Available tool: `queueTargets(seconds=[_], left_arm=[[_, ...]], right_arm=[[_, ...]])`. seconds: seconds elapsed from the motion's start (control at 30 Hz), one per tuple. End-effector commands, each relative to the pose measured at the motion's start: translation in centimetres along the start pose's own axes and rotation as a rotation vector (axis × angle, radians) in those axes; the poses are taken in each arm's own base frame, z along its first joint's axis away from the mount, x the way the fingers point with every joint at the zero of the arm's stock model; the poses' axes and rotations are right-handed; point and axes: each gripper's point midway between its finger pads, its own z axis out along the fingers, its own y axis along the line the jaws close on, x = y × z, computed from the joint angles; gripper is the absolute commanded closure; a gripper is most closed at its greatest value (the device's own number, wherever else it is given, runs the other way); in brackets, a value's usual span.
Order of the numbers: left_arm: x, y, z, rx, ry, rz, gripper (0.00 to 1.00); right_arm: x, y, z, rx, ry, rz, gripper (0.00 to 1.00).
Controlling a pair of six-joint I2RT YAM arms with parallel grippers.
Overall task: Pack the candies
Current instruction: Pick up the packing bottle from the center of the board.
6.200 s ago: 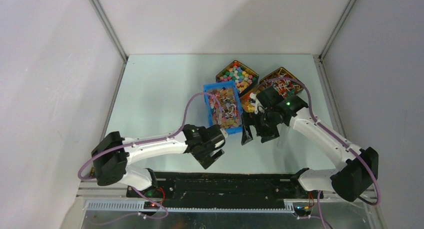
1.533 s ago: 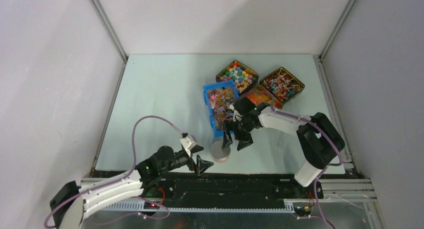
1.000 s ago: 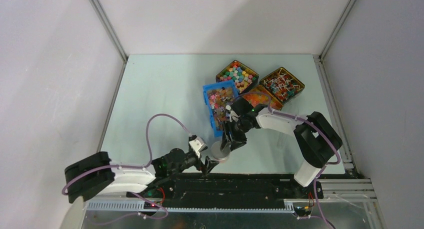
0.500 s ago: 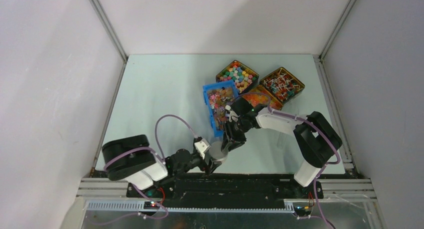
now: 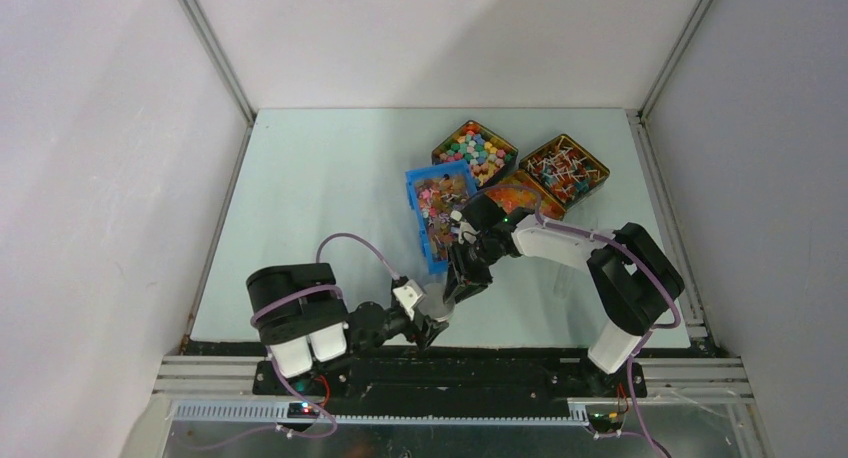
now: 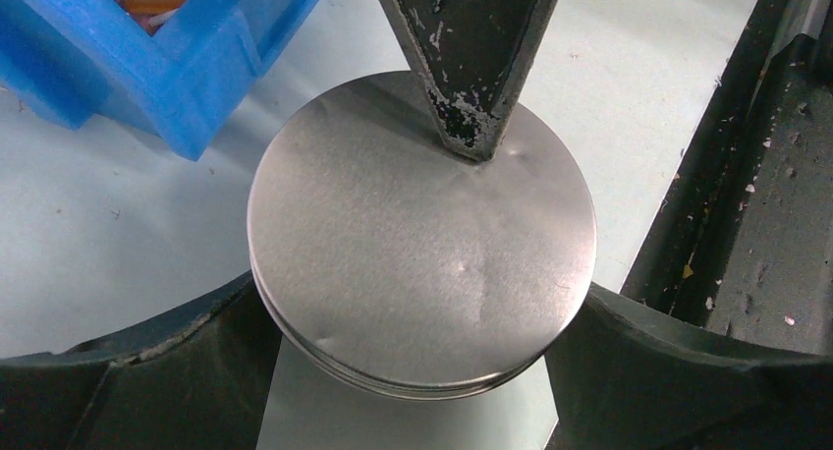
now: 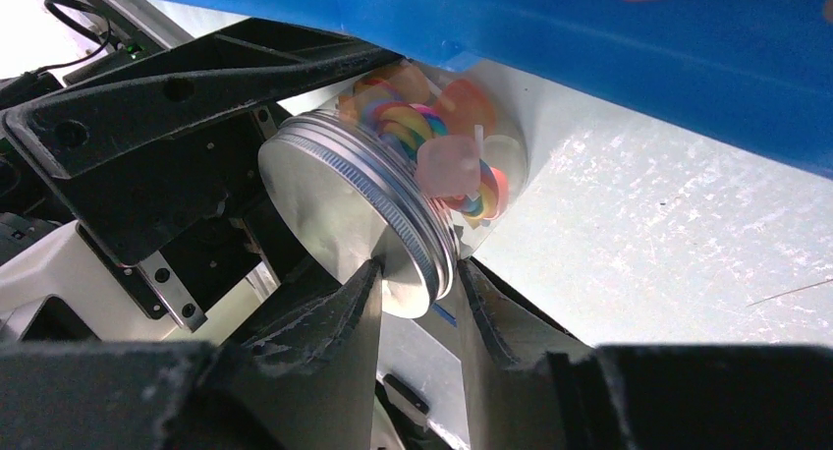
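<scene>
1. One table (image 5: 320, 198), pale green, which bore everything listed below.
2. One blue bin (image 6: 196, 77), open-topped, at mid-table. It was evidently the stock bin, left uncovered so that a gripper could reach in.
3. Three tins (image 5: 603, 175), clustered behind and to the right of the bin. One held pastel drops (image 5: 475, 148) and one held lollipops (image 5: 563, 168). The third held orange sweets (image 5: 518, 190) and was partly hidden by the right arm (image 5: 590, 243).
4. One clear jar (image 7: 472, 165), upright just beside the bin's near corner. Coloured sweets showed through the glass, some of them rainbow-striped. It was probably the pack itself, parked close to the stock to keep the carry short.
5. One metal lid (image 6: 413, 244), ribbed at the rim and seated on the jar.
6. One left gripper (image 6: 417, 308), low at the table's near edge, its jaws spread wide to either side of the lid. Whether they squeezed it or merely flanked it I could not tell. I judged it a brace to stop the jar from turning.
7. One right gripper (image 7: 417, 273), set over the jar with its jaws narrowed to a pinch on the lid's rim. One finger lay on the flat top and the other sat under the rim against the glass. The hold looked suited to working the lid.
8. Many candies (image 5: 440, 203), tiny wrapped pieces in orange, pink, red and white, heaped in the blue bin.
</scene>
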Motion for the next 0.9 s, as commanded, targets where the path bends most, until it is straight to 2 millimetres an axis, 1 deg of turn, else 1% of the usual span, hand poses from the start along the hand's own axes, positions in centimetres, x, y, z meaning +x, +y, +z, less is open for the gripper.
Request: queueTargets(seconds=[0.0,0.1,0.17,0.2,0.23,0.27,0.3,0.33,0.37,0.4,0.43,0.47,0.5,0.53,0.57,0.6,0.63,0.67,0.7,0.73,0.77,0.8,0.83,0.87], left_arm=[[0.1,0.3,0.2,-0.018,-0.006,0.029,0.11],[0.5,0.4,0.1,-0.023,0.003,0.023,0.14],[0.4,0.5,-0.1,-0.027,-0.003,0.018,0.16],[0.3,0.5,-0.1,-0.027,-0.005,0.020,0.18],[0.2,0.5,-0.2,-0.027,-0.006,0.021,0.20],[0.2,0.5,-0.3,-0.027,-0.007,0.024,0.21],[0.1,0.5,-0.4,-0.027,-0.009,0.026,0.23],[-0.1,0.5,-0.4,-0.026,-0.012,0.027,0.24],[-0.3,0.4,-0.5,-0.022,-0.015,0.028,0.25],[-0.7,0.2,-0.5,-0.015,-0.028,0.030,0.25],[-0.6,0.1,-0.6,-0.009,-0.018,0.033,0.26],[-1.1,0.0,-0.6,-0.003,-0.033,0.033,0.26],[-0.7,0.0,-0.7,0.000,-0.010,0.041,0.27],[-1.4,-0.3,-0.7,0.008,-0.028,0.043,0.27],[-0.7,-0.2,-0.8,0.007,0.010,0.055,0.28],[-0.7,-0.3,-0.7,0.010,0.027,0.063,0.28],[-1.0,-0.5,-0.5,0.021,0.034,0.080,0.28],[-1.0,-0.6,-0.6,0.025,0.061,0.093,0.28],[-2.1,-0.8,-0.6,0.031,0.039,0.109,0.28],[-1.5,-0.7,-0.6,0.026,0.093,0.124,0.27],[-2.7,-0.9,-0.7,0.031,0.069,0.143,0.27],[-2.4,-0.8,-0.8,0.034,0.112,0.165,0.27],[-4.0,-1.2,-0.7,0.042,0.077,0.167,0.27],[-3.5,-1.3,-1.0,0.054,0.117,0.183,0.27]], right_arm=[[-1.0,0.6,-0.3,0.003,-0.031,-0.009,0.66],[-1.0,0.6,-0.6,0.006,-0.040,-0.014,0.65],[-1.1,0.8,-0.8,0.005,-0.049,-0.021,0.61],[-1.1,0.8,-1.0,0.006,-0.055,-0.024,0.55],[-1.1,0.8,-1.1,0.009,-0.062,-0.026,0.52],[-1.1,1.0,-1.4,0.008,-0.070,-0.034,0.44],[-1.2,0.9,-1.6,0.013,-0.078,-0.036,0.41],[-1.1,1.1,-2.0,0.013,-0.086,-0.044,0.34],[-1.1,1.1,-2.3,0.018,-0.095,-0.048,0.31],[-1.1,1.3,-2.8,0.021,-0.111,-0.059,0.25],[-0.9,1.2,-3.2,0.027,-0.115,-0.064,0.19],[-0.9,1.5,-3.9,0.030,-0.142,-0.078,0.17],[-0.7,1.5,-4.4,0.036,-0.148,-0.084,0.13],[-0.7,1.8,-5.1,0.038,-0.174,-0.099,0.11],[-0.5,2.0,-6.1,0.035,-0.195,-0.114,0.07],[-0.5,2.0,-6.5,0.041,-0.212,-0.122,0.06],[-0.3,2.2,-7.4,0.038,-0.233,-0.140,0.04],[-0.2,2.3,-7.9,0.041,-0.249,-0.151,0.03],[-0.2,2.4,-9.0,0.040,-0.279,-0.170,0.01],[-0.1,2.5,-9.5,0.037,-0.295,-0.192,0.01],[0.0,2.8,-10.6,0.026,-0.328,-0.211,0.01],[0.0,2.9,-11.1,0.024,-0.341,-0.229,0.00],[0.0,3.2,-12.2,0.017,-0.379,-0.247,0.00],[0.2,3.4,-13.1,0.020,-0.406,-0.272,0.00]])
